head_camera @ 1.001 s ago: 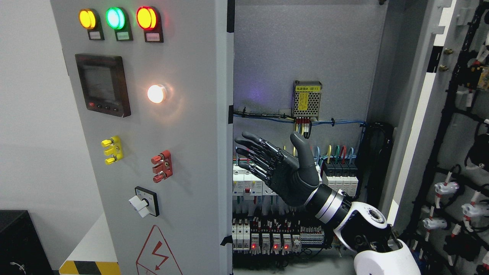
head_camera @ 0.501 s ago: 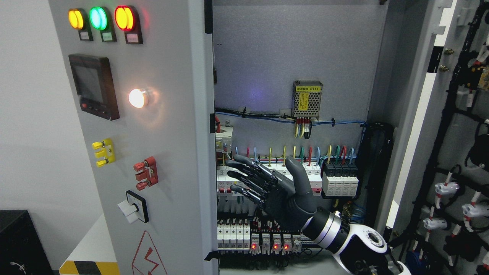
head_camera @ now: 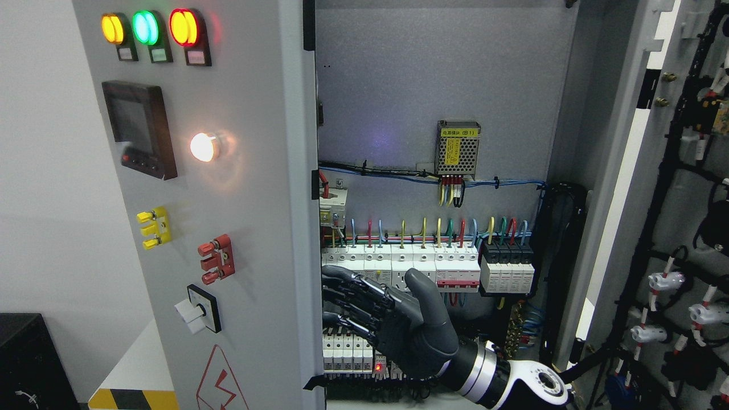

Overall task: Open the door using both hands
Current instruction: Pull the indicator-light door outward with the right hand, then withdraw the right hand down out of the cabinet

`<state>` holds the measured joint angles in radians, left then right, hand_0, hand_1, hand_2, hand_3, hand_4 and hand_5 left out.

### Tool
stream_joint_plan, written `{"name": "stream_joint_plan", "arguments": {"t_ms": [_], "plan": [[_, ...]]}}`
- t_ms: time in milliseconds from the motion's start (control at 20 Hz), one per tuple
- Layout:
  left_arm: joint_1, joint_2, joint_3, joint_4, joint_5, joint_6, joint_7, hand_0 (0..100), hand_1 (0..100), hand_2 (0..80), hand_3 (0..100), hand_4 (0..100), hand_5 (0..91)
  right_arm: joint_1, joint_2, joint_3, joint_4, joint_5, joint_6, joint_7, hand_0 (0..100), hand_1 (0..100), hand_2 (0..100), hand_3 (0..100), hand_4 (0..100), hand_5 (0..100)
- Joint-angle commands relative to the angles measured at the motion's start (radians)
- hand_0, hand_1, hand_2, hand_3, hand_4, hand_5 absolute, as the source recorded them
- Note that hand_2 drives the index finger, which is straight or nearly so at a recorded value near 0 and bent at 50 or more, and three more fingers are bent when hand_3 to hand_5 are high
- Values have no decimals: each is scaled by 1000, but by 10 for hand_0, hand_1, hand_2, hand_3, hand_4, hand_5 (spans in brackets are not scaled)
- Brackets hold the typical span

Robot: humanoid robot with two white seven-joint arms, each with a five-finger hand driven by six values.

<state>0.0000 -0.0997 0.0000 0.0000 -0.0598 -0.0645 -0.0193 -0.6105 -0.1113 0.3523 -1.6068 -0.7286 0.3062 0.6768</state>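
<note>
The cabinet's left door [head_camera: 250, 171] is a grey panel with three indicator lamps, a dark display and a lit white lamp. It stands swung out to the left, so the wired inside shows. My right hand [head_camera: 373, 302] comes in from the lower right and is open, fingers stretched toward the left. Its fingertips [head_camera: 329, 296] lie close to the door's inner edge [head_camera: 312, 319]; I cannot tell whether they touch it. The right door [head_camera: 626, 188] stands wide open at the right, its inner side showing. The left arm does not show.
Behind the hand, rows of white circuit breakers [head_camera: 398, 262] with coloured wires fill the cabinet. A small power supply [head_camera: 457, 142] hangs on the back plate. Black cable harnesses with white connectors [head_camera: 672, 285] run down the right door. A black box [head_camera: 28, 359] stands at lower left.
The left door has swung further left, mostly in the first half second. My right hand has dropped and moved left, uncovering the breaker row.
</note>
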Motion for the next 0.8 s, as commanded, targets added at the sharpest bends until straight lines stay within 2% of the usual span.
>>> {"name": "stream_joint_plan", "arguments": {"t_ms": [0,150,751], "plan": [[23,0,14,23,0,0,5,0,0,0,0,0,0,31,5,88,-65,0,2,1,0,0,0,0,0,0],[23,0,14,23,0,0,5,0,0,0,0,0,0,43,4,123,-87,0,2,38,0,0,0,0,0,0],[23,0,14,23,0,0,4,0,0,0,0,0,0,58,28,231,-88,1,5,40,0,0,0,0,0,0]]}}
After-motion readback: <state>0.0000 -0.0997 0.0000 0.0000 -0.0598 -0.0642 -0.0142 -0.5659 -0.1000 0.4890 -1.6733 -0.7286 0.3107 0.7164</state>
